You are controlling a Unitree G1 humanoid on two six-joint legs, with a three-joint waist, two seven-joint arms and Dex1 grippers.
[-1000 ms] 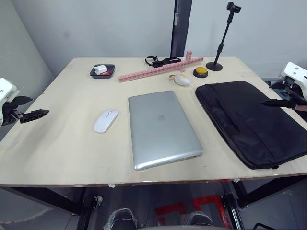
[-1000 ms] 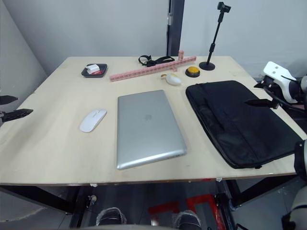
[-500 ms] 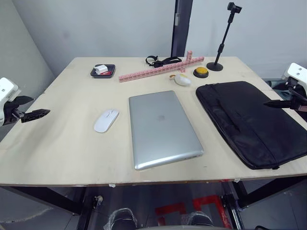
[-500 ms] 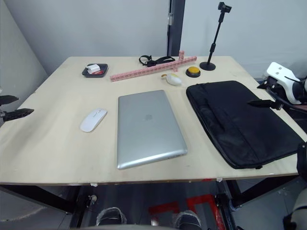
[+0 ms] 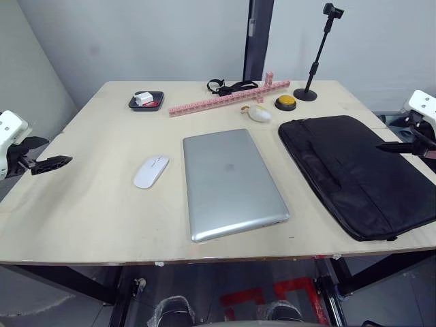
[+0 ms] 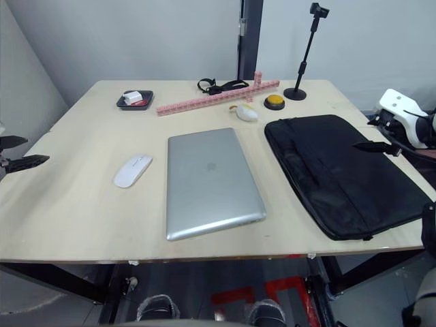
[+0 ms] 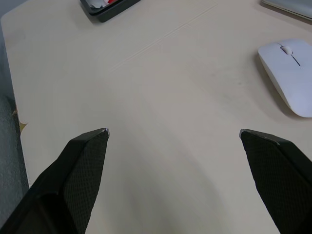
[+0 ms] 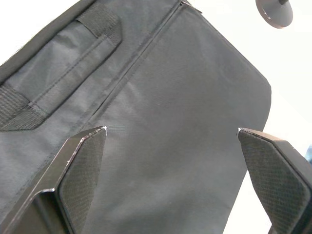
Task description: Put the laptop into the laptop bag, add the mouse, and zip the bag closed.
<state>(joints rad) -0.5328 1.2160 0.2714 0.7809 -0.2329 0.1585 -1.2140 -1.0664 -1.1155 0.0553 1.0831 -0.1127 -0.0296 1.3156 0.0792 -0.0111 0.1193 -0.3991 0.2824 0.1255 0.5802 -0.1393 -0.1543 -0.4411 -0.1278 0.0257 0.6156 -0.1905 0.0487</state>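
Note:
The closed silver-grey laptop (image 5: 231, 180) lies flat at the table's middle. To its left rests the white mouse (image 5: 150, 171), which the left wrist view catches as well (image 7: 290, 68). The black laptop bag (image 5: 354, 170) lies flat to the laptop's right, handles toward the laptop. My left gripper (image 5: 58, 151) hovers open over the table's left edge, well left of the mouse, holding nothing. Over the bag's far right part my right gripper (image 6: 364, 134) stands open and empty, with the bag's fabric (image 8: 161, 97) under its fingers.
Along the table's back stand a small black tray (image 5: 146, 101) with white and red bits, a long pink strip (image 5: 228, 97), a black strap (image 5: 228, 86), a white lump with an orange piece (image 5: 257, 112), a yellow button (image 5: 285, 102) and a black stand (image 5: 315, 68).
My right gripper has drifted slightly to the right, toward the bag's outer edge. The left gripper has barely shifted. Laptop, mouse and bag lie as before.

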